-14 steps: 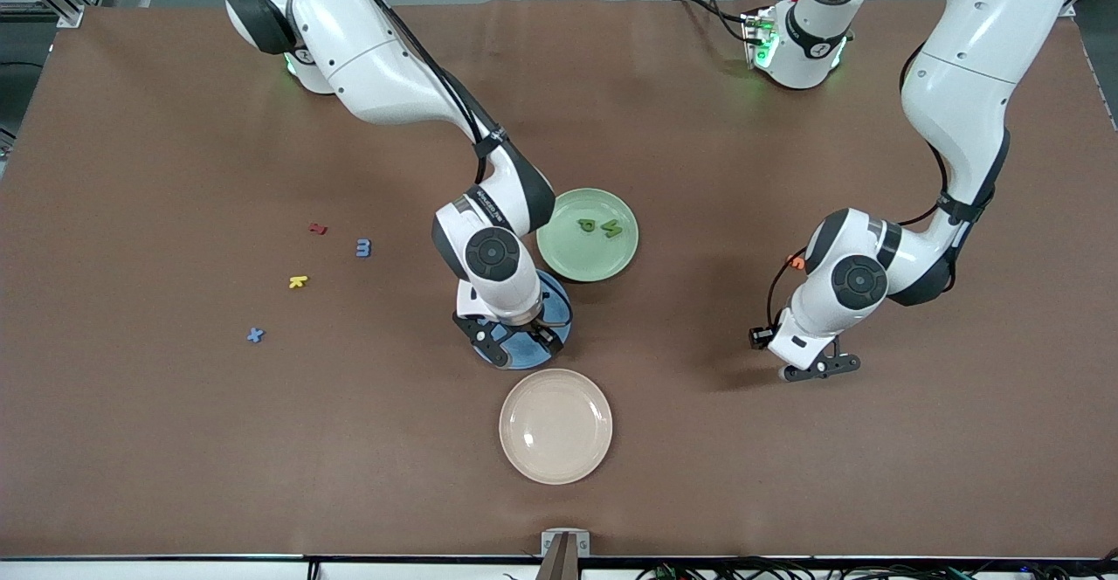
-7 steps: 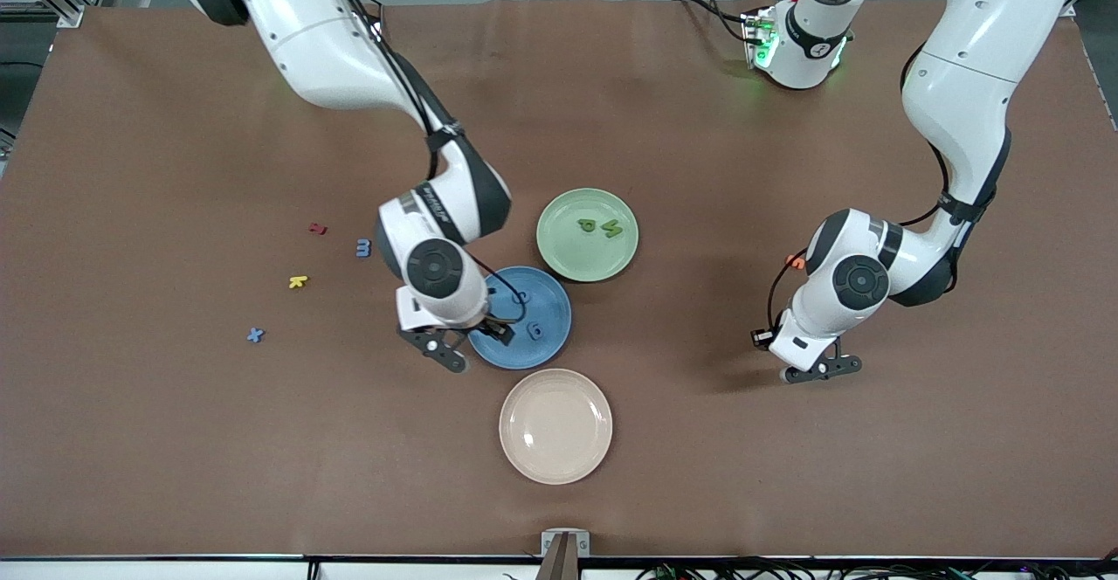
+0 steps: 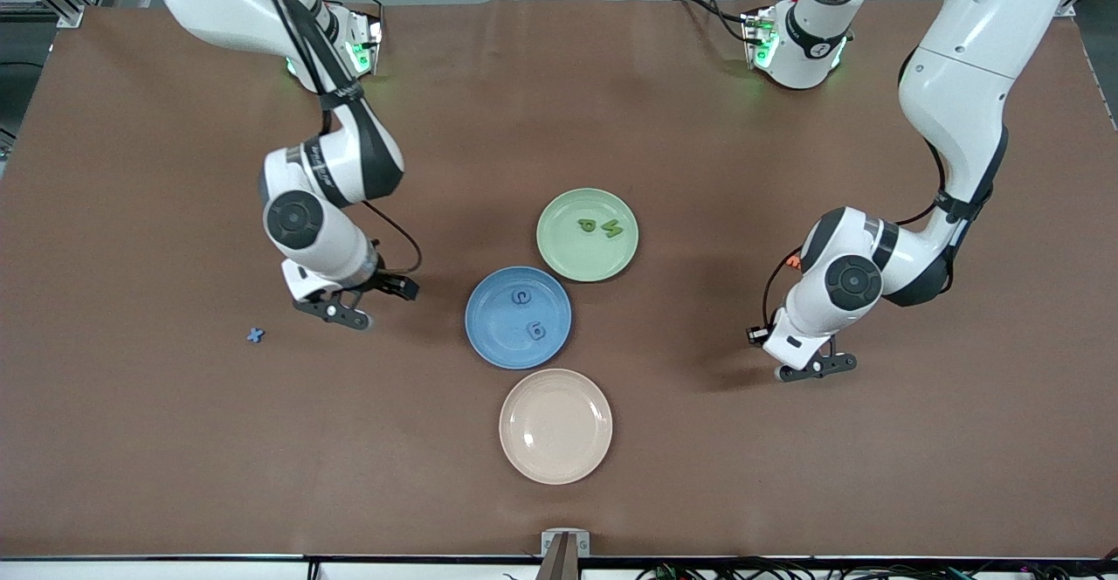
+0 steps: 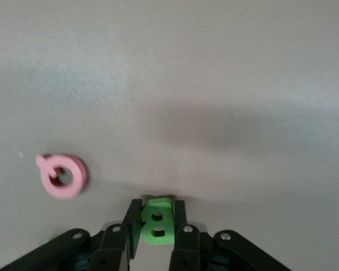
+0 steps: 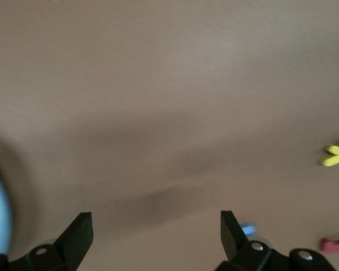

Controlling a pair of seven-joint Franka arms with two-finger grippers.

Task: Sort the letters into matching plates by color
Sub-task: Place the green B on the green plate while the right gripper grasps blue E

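**Green letter gripped, blue ones waiting**

Now the left pincer (image 4: 152,244) is closed on a green letter (image 4: 156,222), low over bare table (image 3: 175,440) toward the left arm's end; a pink letter (image 4: 62,176) lies near it. The right pincer (image 5: 155,237) is spread wide and holds nothing, hovering over the table toward the right arm's end, about nine o'clock from the blue plate (image 3: 489,344). A yellow letter (image 5: 337,153) and a red letter (image 5: 334,244) show under it.

The blue plate holds two blue letters (image 3: 527,314); the green plate (image 3: 559,257), at its one o'clock, holds two green ones (image 3: 600,228). A blue x (image 3: 254,334) lies loose on the table at nine o'clock from the blue plate. The cream plate (image 3: 524,458) sits empty.

To do it well, I judge: lift the green letter straight up, carry it high over the plate rims, and release only above the green plate's middle. The right pincer should centre over one blue letter, clear of the yellow and red neighbours, before descending.
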